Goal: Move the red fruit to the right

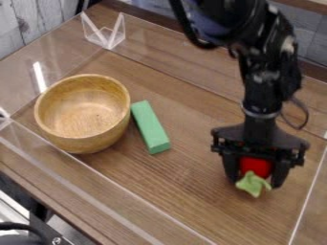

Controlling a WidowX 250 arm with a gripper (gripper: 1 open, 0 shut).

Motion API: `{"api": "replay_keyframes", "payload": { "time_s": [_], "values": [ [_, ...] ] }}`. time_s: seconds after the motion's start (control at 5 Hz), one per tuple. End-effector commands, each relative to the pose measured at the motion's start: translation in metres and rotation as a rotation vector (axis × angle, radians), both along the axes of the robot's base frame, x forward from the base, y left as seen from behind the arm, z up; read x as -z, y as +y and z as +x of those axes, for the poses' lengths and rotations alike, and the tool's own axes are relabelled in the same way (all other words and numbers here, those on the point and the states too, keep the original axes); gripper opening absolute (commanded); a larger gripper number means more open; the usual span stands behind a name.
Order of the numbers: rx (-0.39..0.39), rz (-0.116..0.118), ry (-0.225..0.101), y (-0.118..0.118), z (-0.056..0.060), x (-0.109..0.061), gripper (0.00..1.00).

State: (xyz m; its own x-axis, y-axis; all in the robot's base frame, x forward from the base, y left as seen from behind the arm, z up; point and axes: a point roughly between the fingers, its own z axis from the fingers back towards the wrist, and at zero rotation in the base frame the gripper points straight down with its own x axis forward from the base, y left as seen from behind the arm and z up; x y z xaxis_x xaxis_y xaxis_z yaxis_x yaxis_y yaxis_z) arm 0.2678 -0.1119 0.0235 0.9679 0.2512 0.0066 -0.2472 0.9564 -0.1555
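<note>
The red fruit (253,170), small and bright red with a light-green leafy top (255,185), sits between the fingers of my gripper (258,167) at the right side of the table, low over or on the wood. The gripper is shut on it, with the black fingers on either side and the leaf sticking out in front. The arm rises behind it toward the top of the view. Whether the fruit touches the table I cannot tell.
A wooden bowl (82,112) stands at the left. A long green rectangular block (151,125) lies just right of the bowl. A clear plastic wall (311,196) rims the table, close to the gripper's right. A clear stand (105,31) is at the back left.
</note>
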Motion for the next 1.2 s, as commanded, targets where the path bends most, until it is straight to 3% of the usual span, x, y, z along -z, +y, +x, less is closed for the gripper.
{"api": "replay_keyframes", "payload": {
  "time_s": [0.0,0.4,0.8,1.0],
  "values": [
    [-0.01,-0.02,-0.082,-0.009,0.007,-0.002,1.0],
    [-0.005,-0.001,-0.111,-0.002,0.012,0.002,1.0],
    [-0.027,0.02,-0.138,-0.02,0.0,-0.012,1.0],
    [-0.003,0.016,-0.146,-0.012,-0.004,-0.01,1.0]
  ]
}}
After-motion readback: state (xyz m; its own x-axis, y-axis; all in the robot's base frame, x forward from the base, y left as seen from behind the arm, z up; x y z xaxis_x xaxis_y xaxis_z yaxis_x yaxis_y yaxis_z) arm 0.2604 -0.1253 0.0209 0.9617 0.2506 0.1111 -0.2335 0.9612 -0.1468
